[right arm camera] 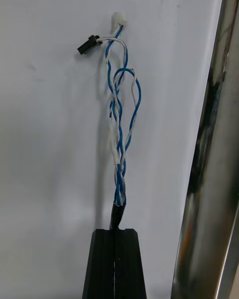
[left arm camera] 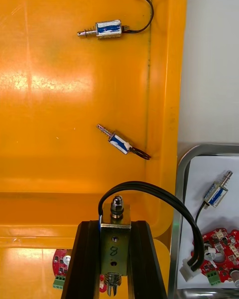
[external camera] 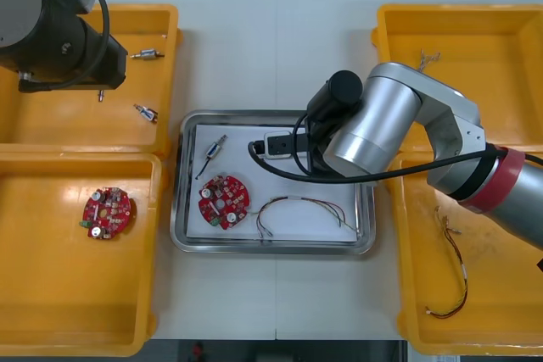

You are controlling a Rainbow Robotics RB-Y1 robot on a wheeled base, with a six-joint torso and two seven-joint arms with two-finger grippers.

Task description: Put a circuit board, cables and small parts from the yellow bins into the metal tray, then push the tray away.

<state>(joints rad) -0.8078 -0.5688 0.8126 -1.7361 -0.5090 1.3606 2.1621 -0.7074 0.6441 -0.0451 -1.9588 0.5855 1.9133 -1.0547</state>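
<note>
The left arm (external camera: pixel 51 36) hung over the far yellow bin (left arm camera: pixel 50 104) on the left side of the bench (external camera: pixel 229 48). The left jaws were clamped on a small metal part (left arm camera: pixel 115 226), squeezing its flat sides so it would not slip. Its black cable (left arm camera: pixel 149 190) looped out to one side of the jaws, free to hang. A second small part (left arm camera: pixel 119 143) lay in the bin just ahead of the jaws, and a third small part (left arm camera: pixel 107 28) lay farther ahead. I think the held part was up in the air so it could be carried to the metal tray (external camera: pixel 271 246), off to the side of those jaws.

In the tray lay a red circuit board (external camera: pixel 223 201), a fourth small part (external camera: pixel 214 152) and a thin cable (external camera: pixel 297 200).

The right arm (external camera: pixel 382 125) reached in over the tray. The right jaws were pressed together on the end of a blue and white cable (right arm camera: pixel 119 124). The rest of the cable stretched out ahead of the jaws on the tray's white floor, with the tray's shiny wall close beside them. The jaws seemed low so the cable could lie flat and not spring out. It looked ready to be let go. The tray was not yet pushed away.
</note>
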